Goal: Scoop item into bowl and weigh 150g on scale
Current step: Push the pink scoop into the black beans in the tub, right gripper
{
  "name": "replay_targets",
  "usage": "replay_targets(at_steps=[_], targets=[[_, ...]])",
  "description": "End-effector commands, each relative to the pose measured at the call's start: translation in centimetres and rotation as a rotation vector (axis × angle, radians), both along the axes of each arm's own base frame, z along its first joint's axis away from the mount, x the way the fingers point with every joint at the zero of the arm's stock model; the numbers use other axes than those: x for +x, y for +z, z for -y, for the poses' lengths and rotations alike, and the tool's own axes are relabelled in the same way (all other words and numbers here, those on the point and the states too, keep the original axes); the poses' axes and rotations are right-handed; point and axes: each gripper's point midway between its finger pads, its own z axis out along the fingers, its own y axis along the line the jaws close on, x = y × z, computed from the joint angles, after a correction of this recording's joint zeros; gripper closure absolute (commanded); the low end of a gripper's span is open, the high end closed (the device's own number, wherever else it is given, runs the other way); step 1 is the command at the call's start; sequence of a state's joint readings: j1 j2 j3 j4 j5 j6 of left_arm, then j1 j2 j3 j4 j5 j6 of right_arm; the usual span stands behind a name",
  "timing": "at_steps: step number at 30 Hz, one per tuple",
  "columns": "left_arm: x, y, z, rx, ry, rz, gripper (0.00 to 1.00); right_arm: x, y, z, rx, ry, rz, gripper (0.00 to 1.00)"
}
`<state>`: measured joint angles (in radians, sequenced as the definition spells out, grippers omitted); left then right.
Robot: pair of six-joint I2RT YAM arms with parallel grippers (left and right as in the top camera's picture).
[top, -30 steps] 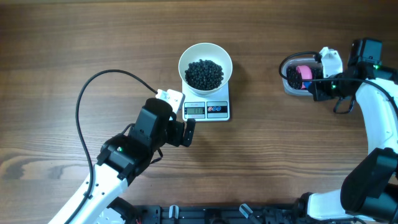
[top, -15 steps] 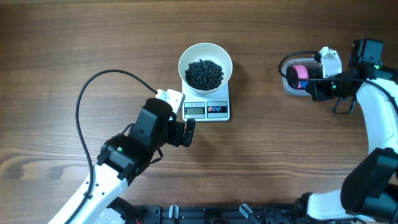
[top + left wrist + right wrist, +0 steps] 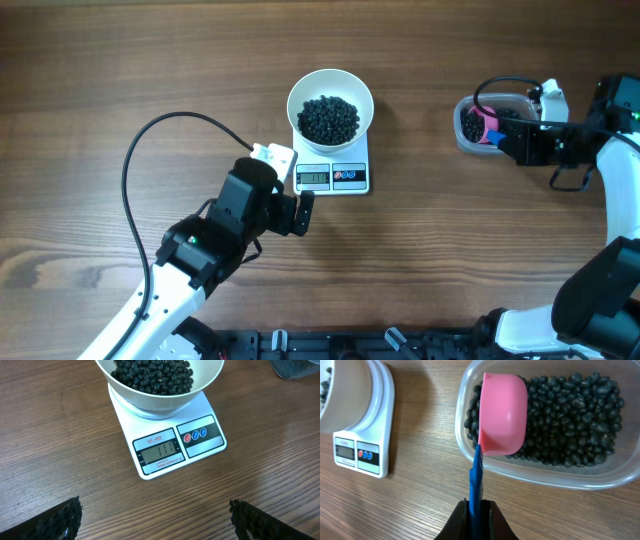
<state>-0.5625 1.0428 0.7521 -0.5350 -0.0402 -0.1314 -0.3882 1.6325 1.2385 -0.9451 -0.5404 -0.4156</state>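
Note:
The white bowl (image 3: 330,100) stands on the scale (image 3: 345,178) and holds a heap of black beans (image 3: 152,375). The scale's display (image 3: 160,451) reads 111. My left gripper (image 3: 155,510) hovers open over bare table just in front of the scale. My right gripper (image 3: 476,506) is shut on the blue handle (image 3: 476,477) of a pink scoop (image 3: 502,412). The scoop lies turned with its back up inside the left end of a clear tub (image 3: 545,474) of black beans (image 3: 570,415). In the overhead view the scoop (image 3: 489,126) sits in the tub (image 3: 466,140) at the right.
A black cable (image 3: 150,140) loops over the table to the left of the scale. The left arm (image 3: 215,235) reaches in from the lower left and the right arm (image 3: 620,190) from the right edge. Bare wood lies between scale and tub.
My right wrist has turned a little and the pink scoop has turned with it. The left arm, bowl and scale have not moved.

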Motion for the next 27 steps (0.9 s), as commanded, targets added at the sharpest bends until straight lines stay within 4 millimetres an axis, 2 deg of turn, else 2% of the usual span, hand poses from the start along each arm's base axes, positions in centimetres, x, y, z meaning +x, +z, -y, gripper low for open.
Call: replay_targets(at_steps=[1, 11, 21, 27], targets=[[0.1, -0.1, -0.3, 0.022, -0.001, 0.008, 0.0, 0.2, 0.3, -1.2, 0.082, 0.015, 0.014, 0.96], [0.2, -0.1, -0.3, 0.022, -0.001, 0.009, 0.0, 0.2, -0.1, -0.4, 0.047, -0.016, -0.007, 0.96], [0.2, -0.1, -0.3, 0.022, -0.001, 0.009, 0.0, 0.2, 0.3, 0.2, 0.107, -0.071, -0.004, 0.96], [0.2, -0.1, -0.3, 0.022, -0.001, 0.009, 0.0, 0.0, 0.4, 2.0, 0.13, -0.162, -0.013, 0.96]])
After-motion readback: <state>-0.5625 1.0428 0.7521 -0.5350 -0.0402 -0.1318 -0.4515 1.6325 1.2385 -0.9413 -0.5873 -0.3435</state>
